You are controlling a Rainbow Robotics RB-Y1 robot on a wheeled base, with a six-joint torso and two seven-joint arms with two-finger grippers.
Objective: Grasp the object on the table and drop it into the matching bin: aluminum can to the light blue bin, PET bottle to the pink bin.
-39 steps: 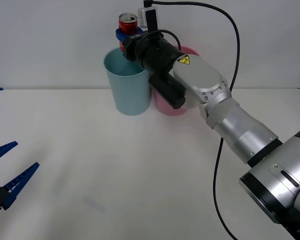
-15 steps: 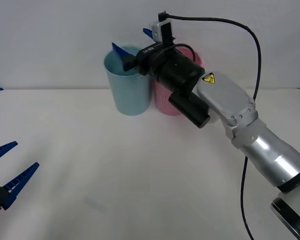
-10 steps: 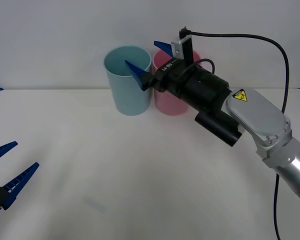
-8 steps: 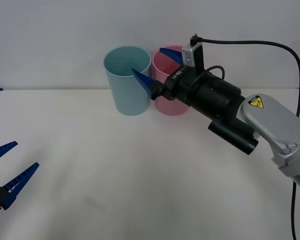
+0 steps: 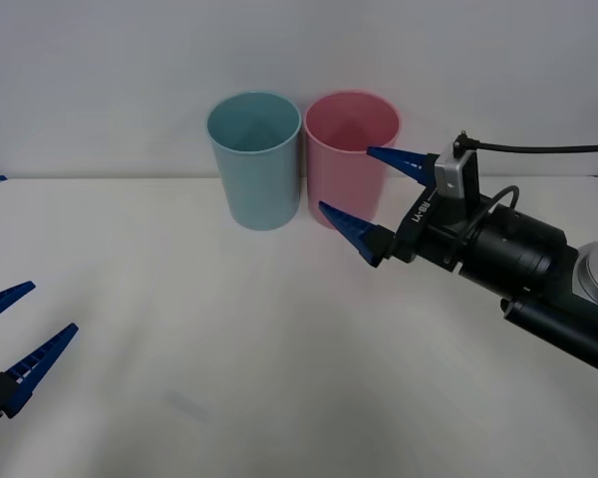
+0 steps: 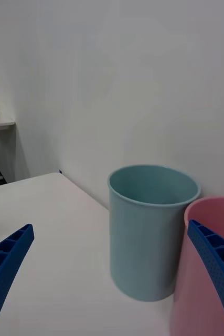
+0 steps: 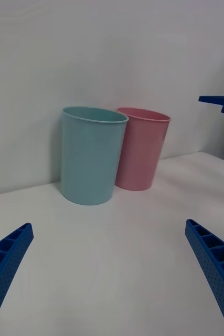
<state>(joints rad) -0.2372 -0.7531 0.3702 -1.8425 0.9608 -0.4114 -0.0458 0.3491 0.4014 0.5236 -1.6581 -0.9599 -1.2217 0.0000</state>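
White table (image 5: 229, 329), pale wall (image 5: 100, 80); both grippers, right gripper (image 5: 374, 194) and left gripper (image 5: 15, 329), gape empty.

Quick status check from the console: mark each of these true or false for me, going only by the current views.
1. The right hand is open. True.
2. It holds a can. False: nothing sits between its fingers.
3. The blue bin stands upright beside the pink bin. True.
4. The left hand is over the bins. False: it hangs low at the table's near left, open.
5. The right hand is in front of the pink bin. True.
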